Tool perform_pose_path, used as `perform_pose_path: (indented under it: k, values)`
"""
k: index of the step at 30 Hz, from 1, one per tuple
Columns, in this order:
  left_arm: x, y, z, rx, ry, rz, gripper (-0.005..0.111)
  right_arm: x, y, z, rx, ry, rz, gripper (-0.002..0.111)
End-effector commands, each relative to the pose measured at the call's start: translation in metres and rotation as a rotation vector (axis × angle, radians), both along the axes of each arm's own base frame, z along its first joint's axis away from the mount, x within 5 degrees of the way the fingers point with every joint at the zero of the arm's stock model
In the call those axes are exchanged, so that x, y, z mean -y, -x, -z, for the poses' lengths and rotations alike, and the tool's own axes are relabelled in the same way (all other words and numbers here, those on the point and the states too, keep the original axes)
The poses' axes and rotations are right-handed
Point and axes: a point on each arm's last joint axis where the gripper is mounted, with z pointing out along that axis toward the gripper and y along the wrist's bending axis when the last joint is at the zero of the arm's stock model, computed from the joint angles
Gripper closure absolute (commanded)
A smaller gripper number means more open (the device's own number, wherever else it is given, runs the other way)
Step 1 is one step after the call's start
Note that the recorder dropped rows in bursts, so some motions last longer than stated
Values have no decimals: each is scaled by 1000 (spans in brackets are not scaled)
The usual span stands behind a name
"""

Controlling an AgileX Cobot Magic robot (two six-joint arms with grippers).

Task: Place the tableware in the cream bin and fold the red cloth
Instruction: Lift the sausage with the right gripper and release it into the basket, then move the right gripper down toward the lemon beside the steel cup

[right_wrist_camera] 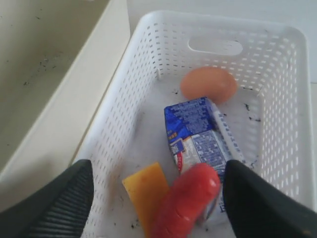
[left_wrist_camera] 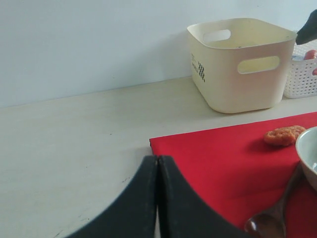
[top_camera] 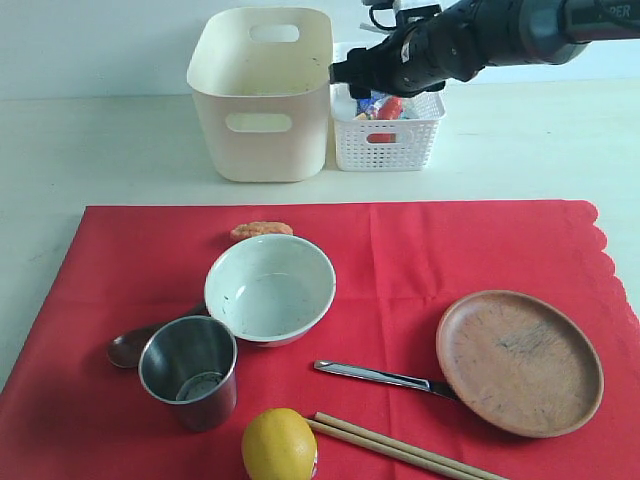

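On the red cloth (top_camera: 420, 250) lie the pale bowl (top_camera: 270, 288), steel cup (top_camera: 190, 370), dark spoon (top_camera: 130, 348), silver knife (top_camera: 385, 376), chopsticks (top_camera: 400, 447) and wooden plate (top_camera: 519, 361). The cream bin (top_camera: 262, 95) stands behind the cloth and looks empty in the right wrist view. My right gripper (right_wrist_camera: 157, 168) hangs open over the white lattice basket (right_wrist_camera: 148, 74), with a blurred red sausage (right_wrist_camera: 190, 198) below its spread fingers. My left gripper (left_wrist_camera: 157, 158) is shut on nothing, well above the table beside the cloth's far left corner (left_wrist_camera: 163, 141). It is outside the exterior view.
The basket (top_camera: 388, 135) stands right of the bin and holds an egg (right_wrist_camera: 208, 84), a milk carton (right_wrist_camera: 198, 134) and a cheese slice (right_wrist_camera: 146, 191). A lemon (top_camera: 279, 445) sits at the cloth's near edge. An orange food piece (top_camera: 262, 230) lies behind the bowl.
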Motion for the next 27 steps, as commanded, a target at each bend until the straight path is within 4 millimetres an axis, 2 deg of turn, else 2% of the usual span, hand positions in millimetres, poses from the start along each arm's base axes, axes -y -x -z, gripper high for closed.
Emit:
perform_pose_path:
  k: [1, 6, 8, 13, 19, 24, 27]
  values:
    - [0, 0, 1, 6, -1, -3, 105, 8, 7, -29, -13, 40, 23, 38]
    - [0, 0, 1, 6, -1, -3, 105, 17, 19, -59, -42, 84, 57, 39]
    - [0, 0, 1, 6, -1, -3, 105, 21, 25, -71, -52, 108, 65, 43]
    - [0, 0, 1, 6, -1, -3, 105, 30, 40, -92, -101, 193, 58, 72]
    - [0, 0, 1, 6, -1, -3, 105, 38, 59, -106, -213, 225, 78, 109]
    - [0, 0, 1, 6, -1, -3, 105, 27, 74, -114, -293, 160, -20, 108]
    - [0, 0, 1, 6, -1, -3, 105, 12, 85, -119, -303, 131, -91, 108]
